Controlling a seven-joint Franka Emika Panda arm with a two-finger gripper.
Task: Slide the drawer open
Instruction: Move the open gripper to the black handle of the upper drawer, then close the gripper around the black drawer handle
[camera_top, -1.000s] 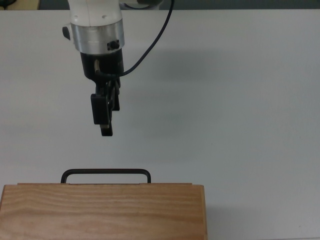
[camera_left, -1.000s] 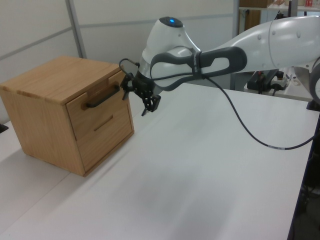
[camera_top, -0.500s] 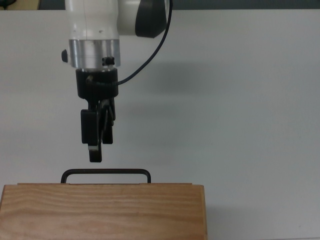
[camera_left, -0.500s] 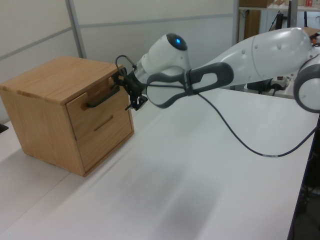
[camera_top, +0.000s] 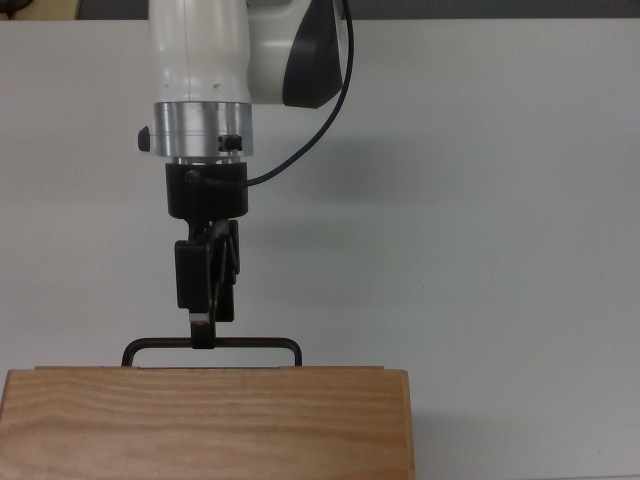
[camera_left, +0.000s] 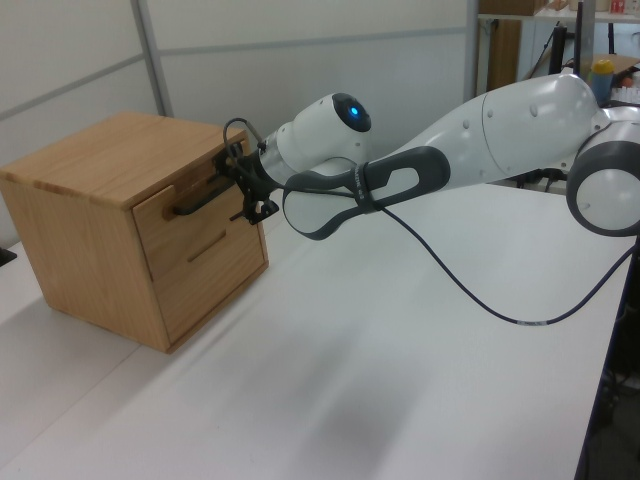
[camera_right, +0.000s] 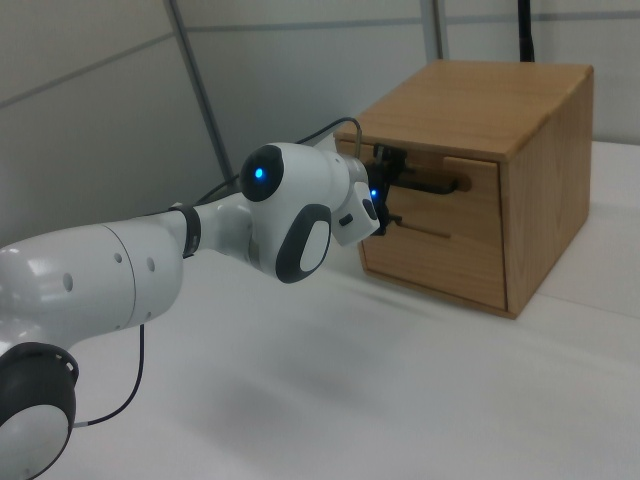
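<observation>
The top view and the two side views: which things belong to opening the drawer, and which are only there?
Belong to the job:
- light wooden drawer with long thin black bar handle
- black two-finger gripper, at the handle

Only there:
- grained wooden cabinet and its lower drawer front
- white table
- black cable along the arm

Bright, even light; faint soft shadows; slightly grainy frames.
</observation>
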